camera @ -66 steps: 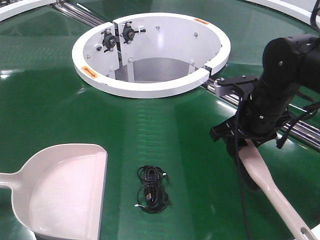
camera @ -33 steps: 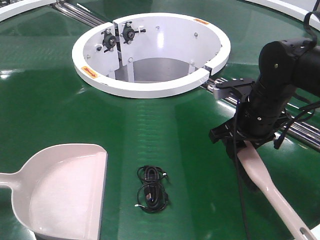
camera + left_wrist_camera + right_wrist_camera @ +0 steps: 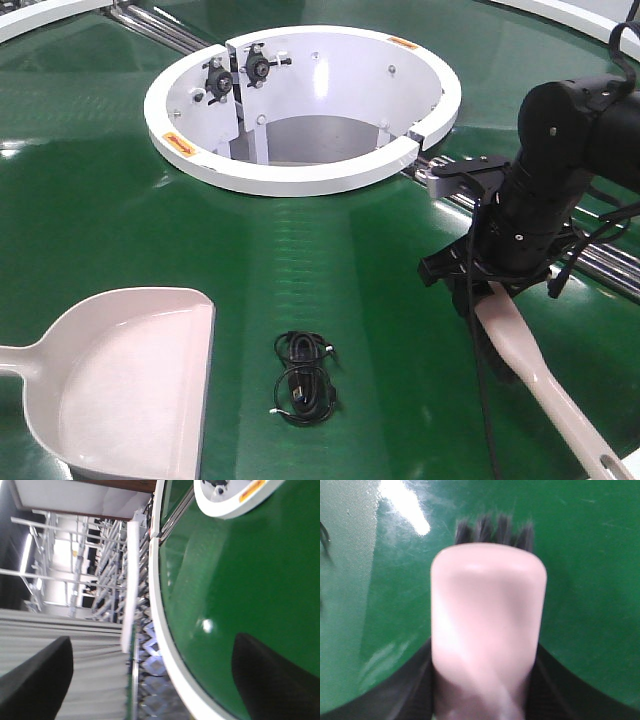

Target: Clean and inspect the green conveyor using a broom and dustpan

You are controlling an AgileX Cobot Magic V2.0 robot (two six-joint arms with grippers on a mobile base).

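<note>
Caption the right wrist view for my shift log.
Right gripper shut on the broom, dark bristles showing past its tip over the conveyor.

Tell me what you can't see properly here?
Dustpan: handle cut by the front view's left edge.
Broom: bristles mostly hidden by the right gripper, front view; blurred in right wrist view.
Black cord: too small to identify, front view.
Left gripper: only blurred, cropped fingers, left wrist view.

Glossy, finely ribbed green conveyor (image 3: 100,220); smooth matt plastic dustpan (image 3: 130,390) and broom (image 3: 535,368); dark bristles (image 3: 495,530); shiny chrome roller strips (image 3: 165,28)
</note>
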